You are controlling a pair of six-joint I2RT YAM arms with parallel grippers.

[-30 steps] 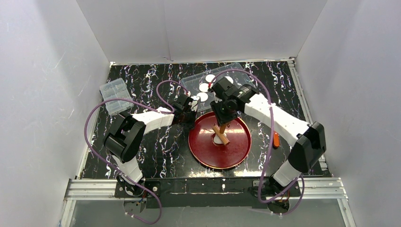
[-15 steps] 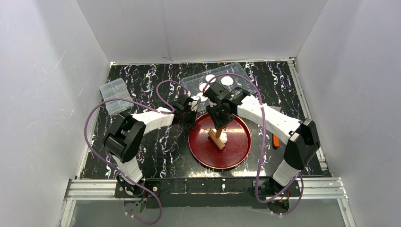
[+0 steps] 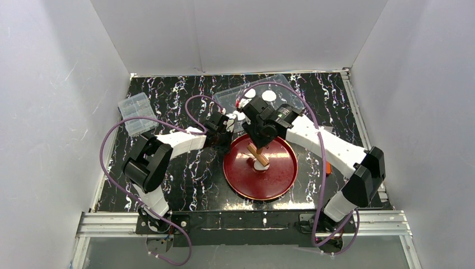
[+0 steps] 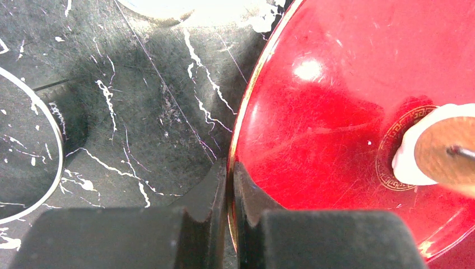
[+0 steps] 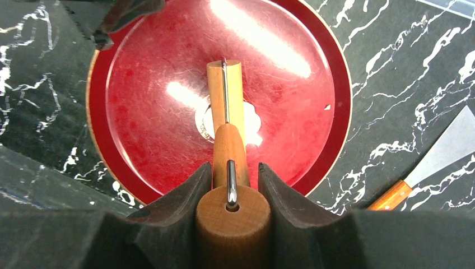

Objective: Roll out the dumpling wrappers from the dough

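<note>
The red plate (image 3: 280, 182) filled the frame's centre. The right gripper (image 5: 233, 171) and its rolling pin (image 3: 259, 157) blocked the plate's upper half, and the left gripper (image 4: 229, 168) was clamped on its upper-left rim. A clear tray (image 3: 284, 84) barred the upper centre, a clear plastic box (image 3: 136, 113) stood at upper left, and a scraper (image 3: 327, 166) lay just right of the plate. The table (image 3: 179, 95) lay bare between box and tray, at upper right, and lower left of the plate.

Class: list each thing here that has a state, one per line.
Left gripper, shut on plate rim.
Right gripper, shut on roller handle.
Roller, resting on dough.
Dough, partly flattened, on plate.
Plate, flat on table.
Wrappers, flat, in tray.
</note>
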